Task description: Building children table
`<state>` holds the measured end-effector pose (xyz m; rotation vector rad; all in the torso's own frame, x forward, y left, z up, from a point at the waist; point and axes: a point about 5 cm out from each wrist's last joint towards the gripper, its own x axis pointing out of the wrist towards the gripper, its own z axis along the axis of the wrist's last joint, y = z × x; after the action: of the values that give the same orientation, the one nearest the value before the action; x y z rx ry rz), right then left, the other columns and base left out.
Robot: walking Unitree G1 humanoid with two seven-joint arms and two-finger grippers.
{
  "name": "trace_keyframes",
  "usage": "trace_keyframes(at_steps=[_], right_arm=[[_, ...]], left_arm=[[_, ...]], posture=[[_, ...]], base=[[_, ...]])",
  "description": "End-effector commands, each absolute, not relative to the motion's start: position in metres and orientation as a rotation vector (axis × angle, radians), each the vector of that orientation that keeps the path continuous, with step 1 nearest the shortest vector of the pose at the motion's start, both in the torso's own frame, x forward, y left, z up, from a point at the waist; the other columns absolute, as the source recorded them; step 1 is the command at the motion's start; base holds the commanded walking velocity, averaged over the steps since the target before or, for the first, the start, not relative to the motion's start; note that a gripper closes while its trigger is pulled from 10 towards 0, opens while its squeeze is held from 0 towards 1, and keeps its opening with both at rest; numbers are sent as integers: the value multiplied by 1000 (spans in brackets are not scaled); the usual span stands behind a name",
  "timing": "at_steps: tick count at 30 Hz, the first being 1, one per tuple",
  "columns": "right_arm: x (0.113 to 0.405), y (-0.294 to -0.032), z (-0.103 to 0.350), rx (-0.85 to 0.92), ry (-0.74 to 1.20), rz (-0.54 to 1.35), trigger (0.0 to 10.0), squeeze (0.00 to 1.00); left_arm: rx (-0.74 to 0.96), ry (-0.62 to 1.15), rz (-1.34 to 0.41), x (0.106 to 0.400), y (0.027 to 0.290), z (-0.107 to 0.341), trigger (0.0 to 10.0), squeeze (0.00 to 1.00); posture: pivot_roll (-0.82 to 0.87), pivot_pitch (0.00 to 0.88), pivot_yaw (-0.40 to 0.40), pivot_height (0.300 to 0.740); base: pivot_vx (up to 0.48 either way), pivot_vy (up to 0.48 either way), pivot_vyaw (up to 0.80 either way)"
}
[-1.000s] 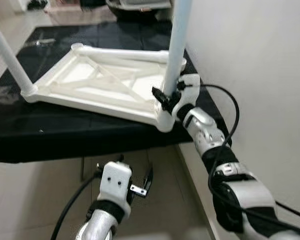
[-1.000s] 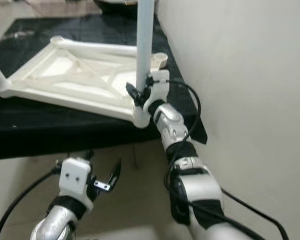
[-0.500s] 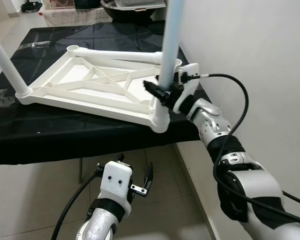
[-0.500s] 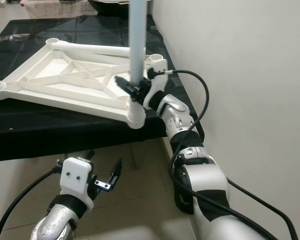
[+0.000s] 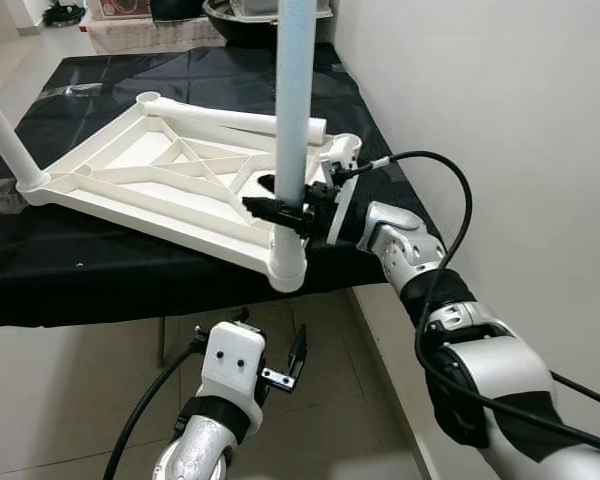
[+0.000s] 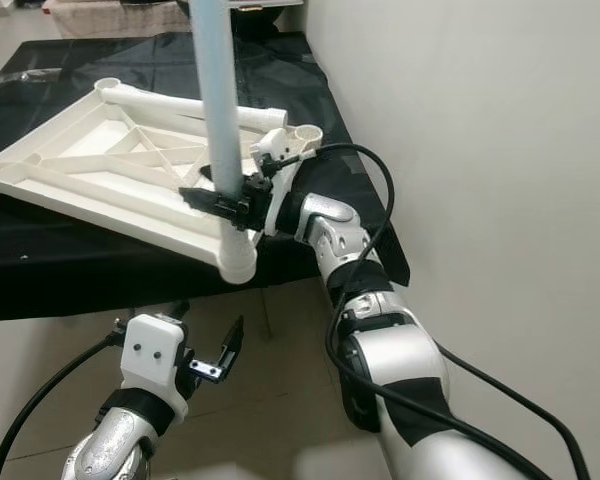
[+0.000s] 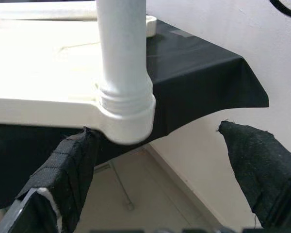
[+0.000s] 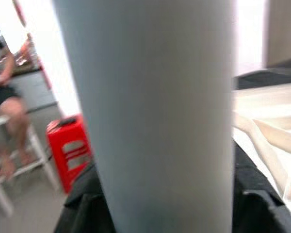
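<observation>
A white children's tabletop [image 5: 160,180] lies upside down on a black-covered table [image 5: 100,270]. A pale table leg [image 5: 294,110] stands upright in its front right corner socket [image 5: 286,268], which juts over the table's front edge. My right gripper [image 5: 280,210] is shut on this leg just above the socket, its fingers pointing to my left. The same leg [image 8: 155,116] is close up in the right wrist view. My left gripper [image 5: 270,342] is held open in front of the table edge, and its wrist view looks ahead at the socket [image 7: 126,111].
A second leg [image 5: 5,125] stands in the left corner. An empty socket [image 6: 305,133] sits at the far right corner. A white wall [image 5: 500,120] runs close along my right. A seated person [image 8: 5,97] and a red stool [image 8: 70,141] are off to the left of the table.
My right gripper has swung around the leg toward my left. The tabletop's front right corner has slid left and forward over the table edge. The left arm stays still.
</observation>
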<state>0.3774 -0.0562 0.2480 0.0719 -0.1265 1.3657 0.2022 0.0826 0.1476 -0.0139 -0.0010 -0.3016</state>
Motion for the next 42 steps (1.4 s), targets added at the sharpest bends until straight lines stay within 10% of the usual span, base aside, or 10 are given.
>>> trace_keyframes(at_steps=[1,2,24,28,29,31,32,36,37,42], right_arm=[[371,-49,245,110,-110,1461,2392,0],[373,-44,243,83,-104,1421,0,0],[414,-115,217,231,15,-239,0,0],[412,-108,213,296,22,-274,0,0],[412,-98,216,297,11,-216,10000,0],[412,-89,218,309,-1,-163,10000,0],[412,-80,221,308,-25,-83,10000,1000],[410,-67,225,328,-52,11,10000,1000],[409,-62,227,330,-73,62,10000,0],[405,-51,231,384,-106,278,10000,0]], left_arm=[[-4,20,-302,201,82,142,10000,0],[-4,20,-303,201,82,142,10000,0],[1,23,-310,204,84,140,10000,0],[3,22,-311,204,84,140,10000,0],[3,22,-312,205,84,140,10000,0],[3,22,-311,205,84,140,10000,0],[3,22,-311,205,84,140,10000,0],[2,22,-309,205,84,140,10000,0],[2,22,-309,206,83,140,10000,0],[-1,22,-309,206,83,140,10000,0]], posture=[[132,114,-65,740],[130,105,-64,740],[124,111,-50,740],[123,113,-49,740],[123,113,-49,740],[124,113,-48,740],[124,114,-50,740],[122,115,-50,740],[119,118,-50,740],[118,118,-48,740]], base=[[0,0,0],[0,0,0],[0,0,0],[0,0,0],[0,0,0],[0,0,0],[0,0,0],[0,0,0],[0,0,0],[0,0,0]])
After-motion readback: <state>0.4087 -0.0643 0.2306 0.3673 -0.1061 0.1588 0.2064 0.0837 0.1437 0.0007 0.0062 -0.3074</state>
